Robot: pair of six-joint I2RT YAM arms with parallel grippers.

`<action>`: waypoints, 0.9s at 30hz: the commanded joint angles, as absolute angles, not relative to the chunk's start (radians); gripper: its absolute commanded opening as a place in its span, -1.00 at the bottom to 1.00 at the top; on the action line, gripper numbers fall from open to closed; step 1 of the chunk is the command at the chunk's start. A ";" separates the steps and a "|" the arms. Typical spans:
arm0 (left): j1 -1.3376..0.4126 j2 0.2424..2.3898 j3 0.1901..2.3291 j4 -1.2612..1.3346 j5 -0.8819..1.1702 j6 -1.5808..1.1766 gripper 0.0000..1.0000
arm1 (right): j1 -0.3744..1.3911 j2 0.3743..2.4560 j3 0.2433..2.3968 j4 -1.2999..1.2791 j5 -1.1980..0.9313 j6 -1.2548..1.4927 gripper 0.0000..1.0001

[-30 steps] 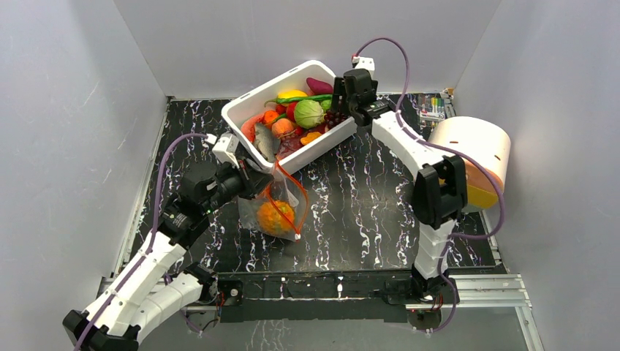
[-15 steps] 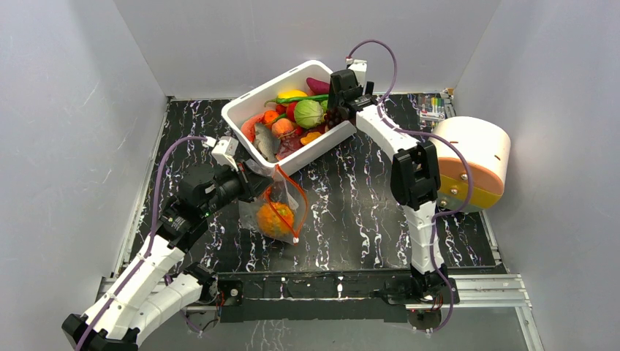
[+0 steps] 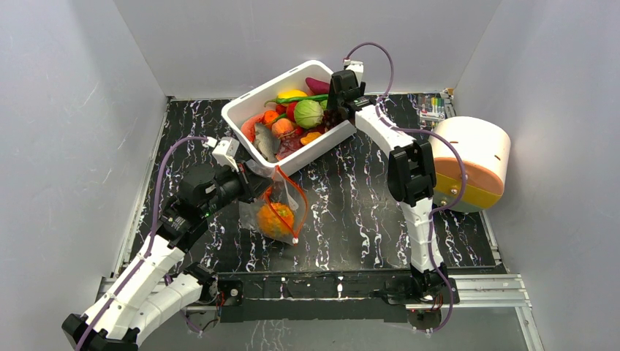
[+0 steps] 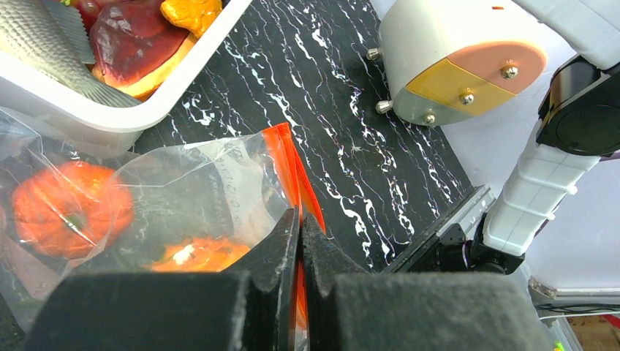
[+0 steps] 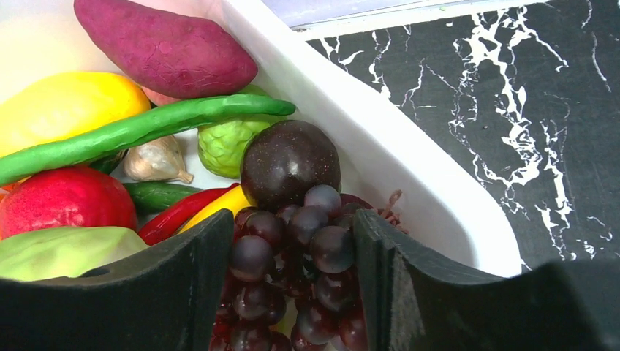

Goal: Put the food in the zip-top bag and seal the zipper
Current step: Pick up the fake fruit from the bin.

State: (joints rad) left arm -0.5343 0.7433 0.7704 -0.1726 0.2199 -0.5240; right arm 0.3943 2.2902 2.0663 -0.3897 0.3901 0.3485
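Clear zip-top bag [image 3: 289, 191] w/ orange fruit [image 3: 276, 218] inside (red-orange zipper [image 3: 302, 205] unsealed)

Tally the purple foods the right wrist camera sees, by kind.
Sweet potato: 1
Dark round fruit: 1
Grape bunch: 1
Total: 3

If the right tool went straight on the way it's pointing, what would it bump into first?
Probably the purple grapes in the white tub. The right tool is open, a finger on each side of the bunch, straight ahead of it. How close they are is hard to tell.
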 commanded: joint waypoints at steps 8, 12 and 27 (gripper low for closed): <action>-0.538 0.723 0.794 -0.167 0.212 -0.529 -1.00 | 0.391 2.229 2.005 -0.279 0.298 0.305 -0.64; -0.538 0.715 0.792 -0.173 0.209 -0.530 -1.00 | 0.391 2.193 1.995 -0.271 0.277 0.281 -0.85; -0.538 0.711 0.793 -0.156 0.199 -0.538 -1.00 | 0.391 2.028 2.013 -0.301 0.200 0.189 -1.00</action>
State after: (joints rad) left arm -0.5343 0.7181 0.7704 -0.1871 0.2047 -0.5358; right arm 0.3862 2.1418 1.9820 -0.3283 0.2375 0.2295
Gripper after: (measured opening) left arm 0.009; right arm 0.062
